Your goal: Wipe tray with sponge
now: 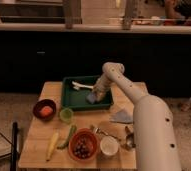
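The dark green tray (73, 101) sits at the back middle of the wooden table. A small grey-blue sponge (91, 97) lies inside it near the front middle. My gripper (95, 93) reaches down into the tray from the right and sits right on the sponge. A white utensil (82, 86) lies in the tray's back part, left of the gripper.
A red bowl (44, 109) with an orange item stands left of the tray. A green cup (66, 115), a banana (53, 145), a green vegetable (69, 136), an orange bowl of dark fruit (82, 145), a white cup (109, 146) and a grey cloth (121, 117) lie in front.
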